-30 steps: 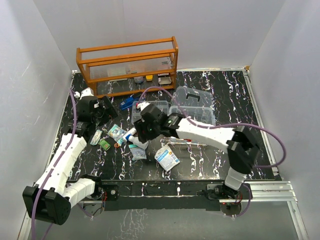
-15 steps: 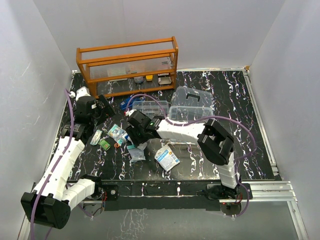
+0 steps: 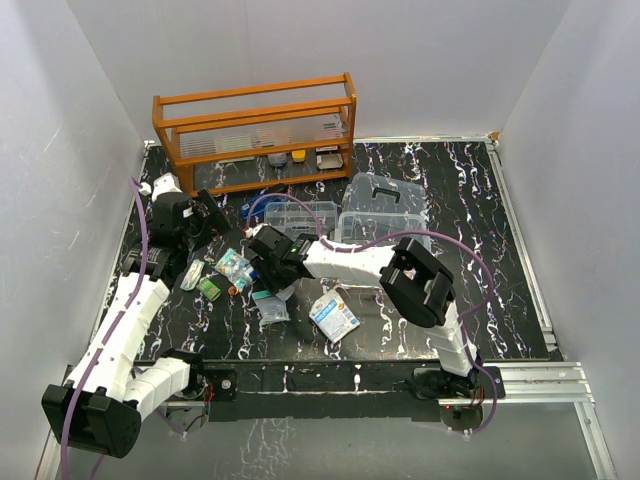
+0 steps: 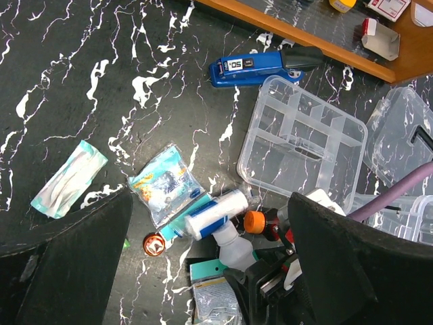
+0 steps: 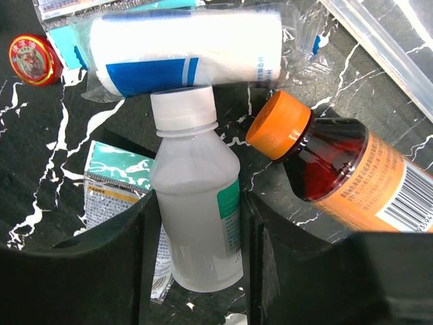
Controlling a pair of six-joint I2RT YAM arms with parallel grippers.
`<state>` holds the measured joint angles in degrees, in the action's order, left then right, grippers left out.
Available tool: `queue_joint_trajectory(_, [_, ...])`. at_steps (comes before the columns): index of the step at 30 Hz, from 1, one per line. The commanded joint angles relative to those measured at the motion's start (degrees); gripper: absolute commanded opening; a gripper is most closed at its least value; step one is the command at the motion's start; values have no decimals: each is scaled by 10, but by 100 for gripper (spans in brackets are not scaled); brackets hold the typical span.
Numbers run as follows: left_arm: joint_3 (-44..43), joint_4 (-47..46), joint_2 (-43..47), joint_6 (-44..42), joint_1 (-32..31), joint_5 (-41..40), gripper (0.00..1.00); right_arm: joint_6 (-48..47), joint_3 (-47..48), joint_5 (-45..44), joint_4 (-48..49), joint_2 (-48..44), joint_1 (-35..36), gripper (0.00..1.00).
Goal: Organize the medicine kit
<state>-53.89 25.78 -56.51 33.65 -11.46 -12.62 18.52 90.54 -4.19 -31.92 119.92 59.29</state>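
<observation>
Stapler (image 4: 254, 66) marked "50" — left fingers (image 4: 74, 264) wide apart, empty; right fingers (image 5: 81, 271) clamp white bottle (image 5: 199, 223)

An orange wooden rack (image 3: 255, 110) (image 4: 406, 47) stands along the far edge of the black, white-veined tabletop (image 3: 480, 220) (image 4: 67, 54), toward the far left corner. On its bottom shelf sit a yellow-topped thing (image 3: 298, 156) and a small white carton (image 4: 379, 37). A blue stapler (image 3: 255, 207) (image 4: 260, 66) lies just in front of the rack, close to it but not touching.

Open clear medicine kit (image 3: 392, 233), divided tray (image 3: 300, 214) alongside
</observation>
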Motion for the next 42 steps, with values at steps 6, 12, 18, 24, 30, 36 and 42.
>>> queue_joint_trajectory(6, [-45,-16,5,-46,2,53,99,19,-24,-16,37,-112,3,25])
queue_joint_trajectory(12, [-80,-21,3,-92,3,114,99,57,-117,-72,114,-257,2,25])
queue_joint_trajectory(18, [-68,-48,7,-102,2,183,99,122,-171,-223,104,-356,-16,26])
queue_joint_trajectory(24, [-49,-52,6,-88,2,219,99,178,-220,-275,63,-456,-75,26])
queue_joint_trajectory(30, [-26,-74,11,-94,2,249,98,226,-276,-229,29,-523,-180,27])
queue_joint_trajectory(36, [29,-104,37,-119,3,249,98,252,-315,-178,17,-537,-226,27])
queue_joint_trajectory(42, [58,-96,57,-109,2,248,97,241,-330,-117,59,-503,-238,27])
